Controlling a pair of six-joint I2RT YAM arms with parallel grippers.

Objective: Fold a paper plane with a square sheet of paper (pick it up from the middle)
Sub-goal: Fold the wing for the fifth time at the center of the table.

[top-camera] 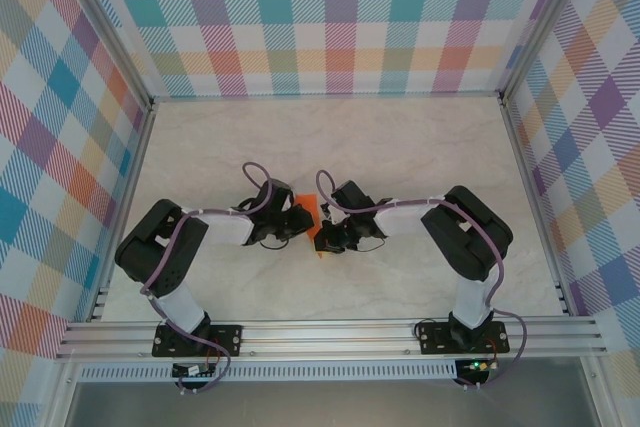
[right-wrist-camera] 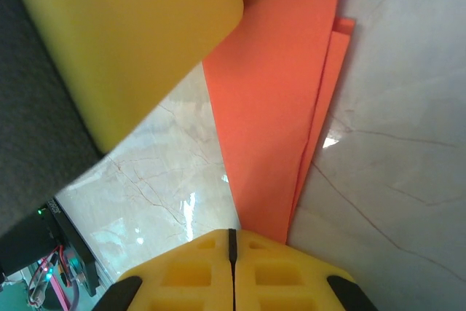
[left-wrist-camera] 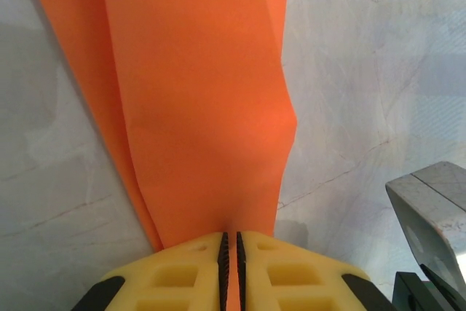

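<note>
The left pincer [left-wrist-camera: 231,242] is pinched almost shut on the orange paper [top-camera: 311,209], and the paper runs up and away from its yellow fingertips [left-wrist-camera: 175,274] in folded layers. The right pincer [right-wrist-camera: 233,237] is pinched shut on the same paper, with a thin folded edge sticking out on one side. Seen from above, the two arms meet in the middle of the pale marble surface [top-camera: 400,147], with the paper held between them and close to the surface.

Orange paper [left-wrist-camera: 204,107] (folded lengthwise, layered) sits at table [top-camera: 400,147] centre.
</note>
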